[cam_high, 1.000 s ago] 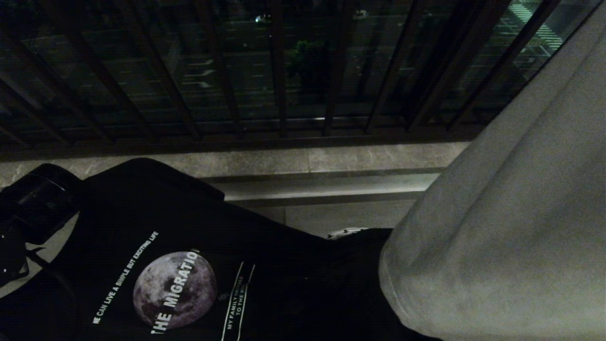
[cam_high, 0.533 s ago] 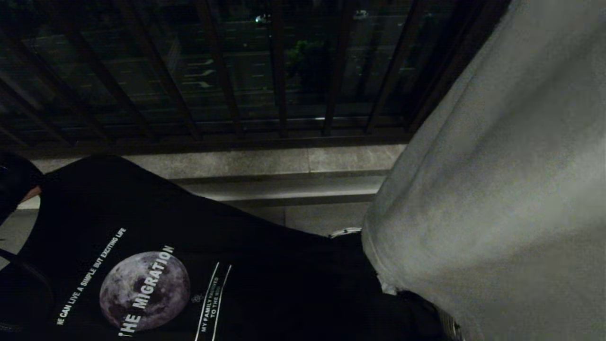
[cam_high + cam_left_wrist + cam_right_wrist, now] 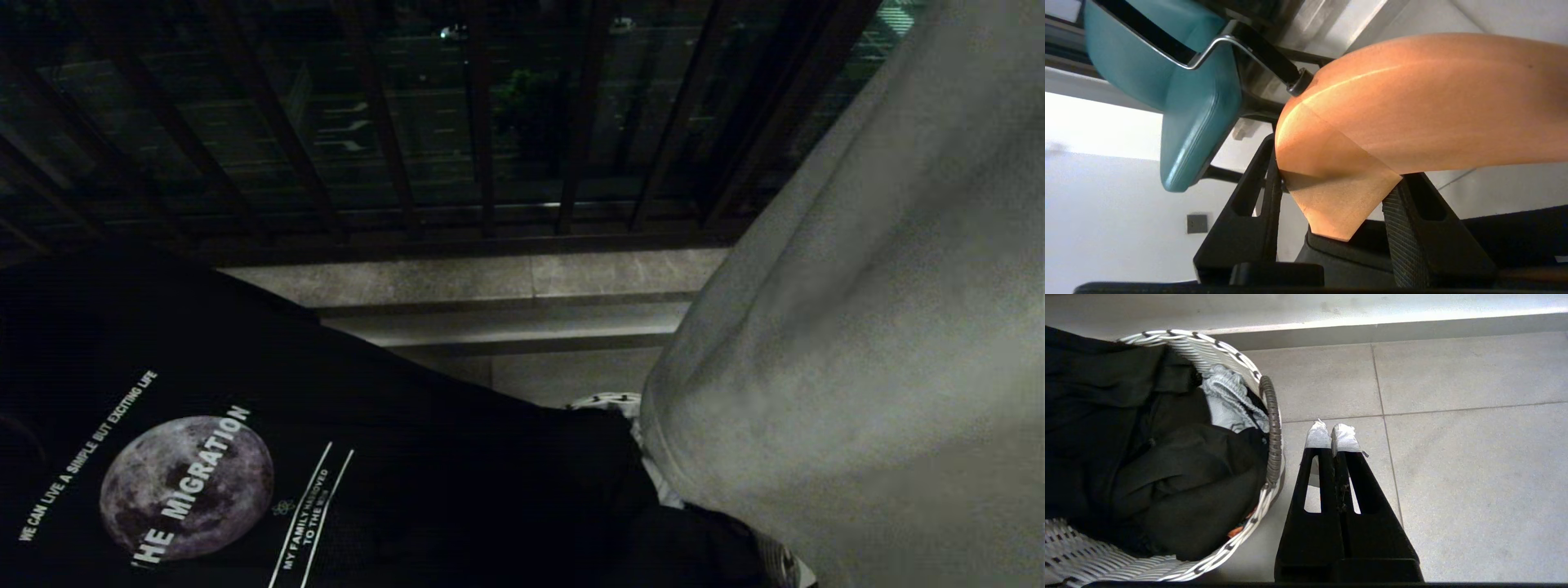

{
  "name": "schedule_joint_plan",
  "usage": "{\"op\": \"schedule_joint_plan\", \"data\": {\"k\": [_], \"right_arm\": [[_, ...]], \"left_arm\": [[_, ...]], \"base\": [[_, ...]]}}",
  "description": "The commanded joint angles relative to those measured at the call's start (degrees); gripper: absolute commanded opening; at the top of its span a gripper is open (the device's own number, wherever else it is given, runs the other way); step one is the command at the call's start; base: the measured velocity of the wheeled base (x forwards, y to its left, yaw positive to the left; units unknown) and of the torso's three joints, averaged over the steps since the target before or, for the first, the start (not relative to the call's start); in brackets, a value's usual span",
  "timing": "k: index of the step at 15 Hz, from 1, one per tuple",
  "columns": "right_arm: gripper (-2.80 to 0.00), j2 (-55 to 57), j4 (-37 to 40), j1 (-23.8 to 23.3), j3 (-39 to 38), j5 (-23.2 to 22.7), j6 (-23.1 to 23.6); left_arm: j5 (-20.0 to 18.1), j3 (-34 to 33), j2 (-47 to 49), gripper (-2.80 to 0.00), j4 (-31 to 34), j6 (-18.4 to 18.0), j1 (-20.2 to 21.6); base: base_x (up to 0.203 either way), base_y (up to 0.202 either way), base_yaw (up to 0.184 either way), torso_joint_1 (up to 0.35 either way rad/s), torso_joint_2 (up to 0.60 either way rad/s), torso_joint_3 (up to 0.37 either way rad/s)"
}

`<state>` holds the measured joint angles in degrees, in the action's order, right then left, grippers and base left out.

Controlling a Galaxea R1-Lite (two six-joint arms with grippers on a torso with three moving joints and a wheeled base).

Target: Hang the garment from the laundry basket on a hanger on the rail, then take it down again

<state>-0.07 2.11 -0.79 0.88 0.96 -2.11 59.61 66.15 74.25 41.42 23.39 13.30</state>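
Left wrist view shows my left gripper [image 3: 1337, 196] clamped on the wooden hanger [image 3: 1412, 106]. My right gripper [image 3: 1334, 437] hangs closed and empty, with the laundry basket [image 3: 1271, 428] at its nine o'clock, the black T-shirt [image 3: 245, 425] draped above.

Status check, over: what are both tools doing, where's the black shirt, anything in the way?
Left tool clamped on orange wooden hanger. Right tool shut, empty, beside white woven laundry basket. Black moon-print T-shirt low left; grey hanging garment crowds right.
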Motion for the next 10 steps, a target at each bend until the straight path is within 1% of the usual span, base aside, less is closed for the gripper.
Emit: {"op": "schedule_joint_plan", "data": {"k": [1,3,5,8,10], "right_arm": [[-2.8,0.1,0.0,0.0,0.0,0.0,0.0],[-2.8,0.0,0.0,0.0,0.0,0.0,0.0],[-2.8,0.1,0.0,0.0,0.0,0.0,0.0],[-2.8,0.0,0.0,0.0,0.0,0.0,0.0],[-2.8,0.0,0.0,0.0,0.0,0.0,0.0]], "left_arm": [[-2.4,0.3,-1.9,-2.8,-2.3,-4.6,3.3],[-7.8,0.5,-3.9,-2.8,-6.1,-11.8,7.3],[-9.9,0.7,-5.1,-2.8,-7.1,-14.5,9.6],[-15.5,2.2,-6.2,-2.8,-7.3,-17.8,14.3],[-19.3,4.0,-6.3,-2.8,-7.3,-19.9,18.2]], "base": [[0.0,0.0,0.0,0.0,0.0,0.0],[0.0,0.0,0.0,0.0,0.0,0.0],[0.0,0.0,0.0,0.0,0.0,0.0],[0.0,0.0,0.0,0.0,0.0,0.0],[0.0,0.0,0.0,0.0,0.0,0.0]]}}
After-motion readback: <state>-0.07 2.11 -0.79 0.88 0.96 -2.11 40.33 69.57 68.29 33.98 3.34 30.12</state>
